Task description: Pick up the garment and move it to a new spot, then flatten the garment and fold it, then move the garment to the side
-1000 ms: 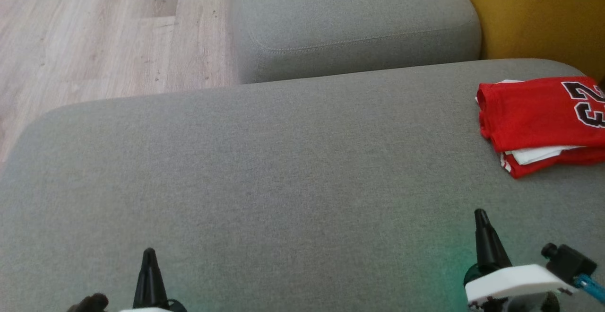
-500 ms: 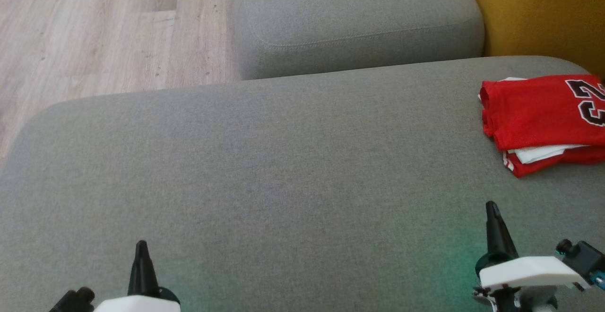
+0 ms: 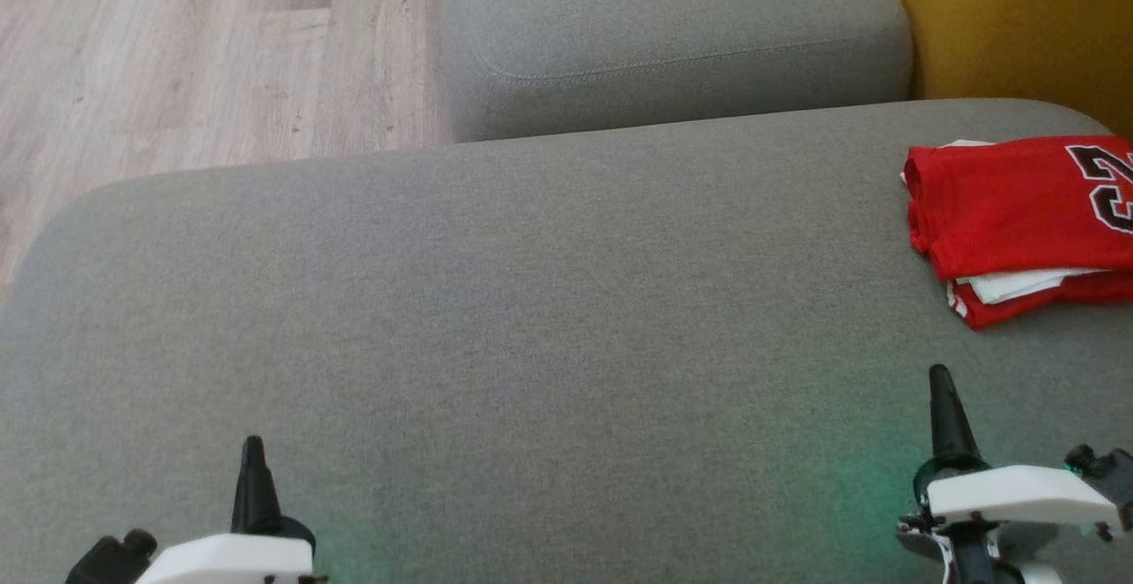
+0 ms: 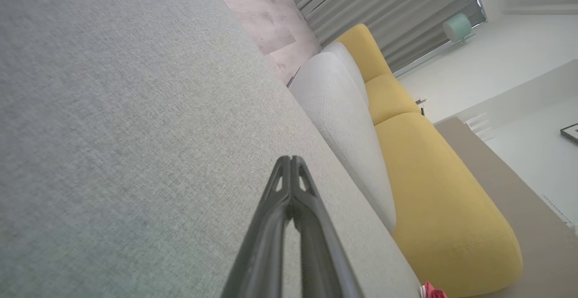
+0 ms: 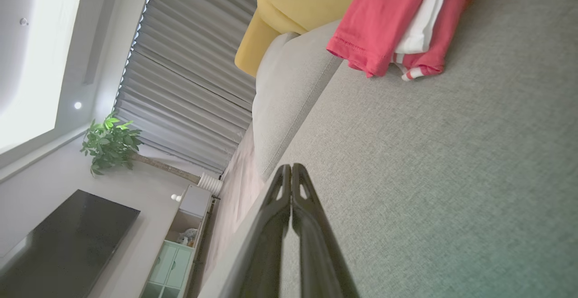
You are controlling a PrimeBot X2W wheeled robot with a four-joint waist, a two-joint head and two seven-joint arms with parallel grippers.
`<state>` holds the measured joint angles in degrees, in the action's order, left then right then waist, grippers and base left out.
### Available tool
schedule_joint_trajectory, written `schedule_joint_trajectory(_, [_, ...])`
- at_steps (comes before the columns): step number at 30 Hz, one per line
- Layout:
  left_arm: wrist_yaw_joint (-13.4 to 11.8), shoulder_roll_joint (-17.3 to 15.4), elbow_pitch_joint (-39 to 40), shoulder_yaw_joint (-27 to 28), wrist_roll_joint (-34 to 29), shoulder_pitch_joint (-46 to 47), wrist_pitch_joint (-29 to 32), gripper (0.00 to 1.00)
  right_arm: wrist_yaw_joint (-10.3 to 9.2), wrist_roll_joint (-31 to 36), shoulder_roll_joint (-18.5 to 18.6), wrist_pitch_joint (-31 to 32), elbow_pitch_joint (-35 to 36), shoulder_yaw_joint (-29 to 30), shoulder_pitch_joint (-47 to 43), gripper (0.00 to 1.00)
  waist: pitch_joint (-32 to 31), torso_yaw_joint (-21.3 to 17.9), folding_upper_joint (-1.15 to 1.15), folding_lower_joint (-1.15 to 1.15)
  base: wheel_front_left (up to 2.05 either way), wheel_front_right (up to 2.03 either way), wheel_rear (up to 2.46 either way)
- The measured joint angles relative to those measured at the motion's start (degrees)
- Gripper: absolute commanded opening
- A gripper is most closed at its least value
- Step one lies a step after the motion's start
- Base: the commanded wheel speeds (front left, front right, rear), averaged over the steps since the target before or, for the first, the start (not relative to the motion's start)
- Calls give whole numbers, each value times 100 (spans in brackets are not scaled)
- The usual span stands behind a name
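Currently both pairs of jaws are pressed fully together and hold nothing. The left gripper [image 3: 253, 447] hangs over the near left of the grey sofa cushion [image 3: 531, 301], the right gripper [image 3: 941, 378] over the near right. Both point toward the far side. We cannot tell whether either touches the upholstery.

Garment: a red jersey [image 3: 1009, 203] with a dark, white-edged number. It lies folded at the far right of the cushion and is partly cut off by the head view's right edge. It is beyond the right gripper and apart from it. White and red layers poke out along the stack's near edge. Behind it is a yellow cushion [image 3: 1018, 18]. Further left are a second grey cushion [image 3: 664, 26] and wood floor [image 3: 177, 53].

Handling, our judgement: light, soft and limp, with no stiffness. Lifted by one layer, it would likely sag and the folds slip apart. We would pinch through the whole stack at its left folded edge, or take a corner with each gripper, and keep it low. It looks already folded and set aside, so the task seems close to finished.

Against a second ago: the whole head view has drifted slightly, which we put down to the camera. The jersey appears unmoved on the cushion. Both grippers sit a little higher in the view and wider apart, and the jaws are as tightly closed as before.
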<state>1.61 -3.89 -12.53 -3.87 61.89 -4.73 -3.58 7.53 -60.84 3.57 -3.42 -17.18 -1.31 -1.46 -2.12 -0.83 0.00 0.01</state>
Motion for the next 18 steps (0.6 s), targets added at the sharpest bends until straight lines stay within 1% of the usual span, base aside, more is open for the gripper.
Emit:
schedule_joint_trajectory(15, [194, -1, -84, 183, 991, 227, 252, 0, 0, -1013, 1, 254, 24, 200, 115, 0, 72, 26, 0, -1, 0, 0, 0])
schedule_joint_trajectory(18, [202, 0, -104, 213, 1193, 260, 300, 0, 0, -1220, 1, 296, 32, 241, 121, 0, 87, 31, 0, -1, 0, 0, 0])
